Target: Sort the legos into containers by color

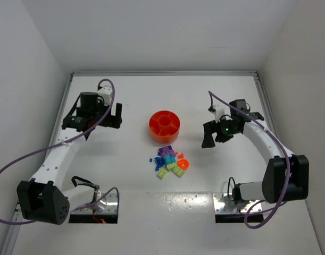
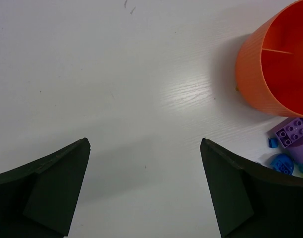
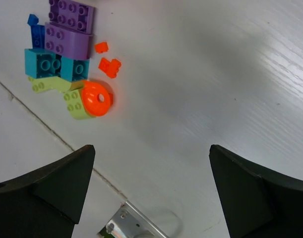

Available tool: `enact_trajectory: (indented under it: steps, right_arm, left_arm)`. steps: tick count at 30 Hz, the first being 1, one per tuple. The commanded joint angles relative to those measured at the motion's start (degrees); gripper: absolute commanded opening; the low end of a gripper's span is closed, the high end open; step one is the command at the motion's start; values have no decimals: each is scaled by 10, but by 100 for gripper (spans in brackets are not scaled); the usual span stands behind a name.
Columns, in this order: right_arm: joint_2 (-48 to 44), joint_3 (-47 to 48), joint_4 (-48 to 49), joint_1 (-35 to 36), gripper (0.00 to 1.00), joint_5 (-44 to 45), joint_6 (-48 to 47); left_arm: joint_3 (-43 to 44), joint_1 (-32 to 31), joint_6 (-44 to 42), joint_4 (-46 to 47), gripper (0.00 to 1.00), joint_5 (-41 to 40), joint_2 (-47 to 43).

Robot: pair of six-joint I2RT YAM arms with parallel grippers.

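Lying nearest: legos [image 1: 170, 162], one loose pile on the tabletop [image 1: 125, 170], midway between its left and right edges, spread just in front of the bowl.
Pile's right end: orange ring piece [image 3: 96, 98], touching a yellow-green brick [image 3: 78, 109]; small orange bits [image 3: 110, 66] just beside.
Right gripper [image 3: 151, 153]: jaws wide apart, empty; pile lies to its left and nearer; judged the closer arm.
Bowl [image 1: 164, 126]: mid-tabletop, just beyond the pile; no brick seen in its sections.
Left gripper [image 2: 145, 148]: jaws wide apart, empty, toward the far-left corner; bowl to its right.
Obstruction: none seen between right jaws and ring; neighbouring bricks crowd it.
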State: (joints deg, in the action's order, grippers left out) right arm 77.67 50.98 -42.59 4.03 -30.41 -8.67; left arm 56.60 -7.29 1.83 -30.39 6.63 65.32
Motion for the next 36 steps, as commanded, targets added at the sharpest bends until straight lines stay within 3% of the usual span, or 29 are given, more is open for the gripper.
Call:
enact_trajectory:
  steps: [1,4,9,15,22,30,36]
  right_arm:
    - [4,18,0,17,99,-37,-2]
    - [45,18,0,45,95,-50,16]
    - [134,37,-36,77,79,-69,22]
    - [209,59,-63,99,67,-130,34]
    - [218,7,43,116,60,-141,111]
    - [218,-63,178,135,56,-94,197]
    - [260,-63,204,145,51,-112,217]
  left_arm:
    - [9,9,-8,8,100,7,-5]
    - [9,14,-2,8,100,7,0]
    - [28,20,3,8,100,7,23]
    - [45,20,8,8,100,18,28]
    - [45,25,8,8,100,18,33]
    - [69,25,8,8,100,18,51]
    - [69,25,8,8,100,18,56]
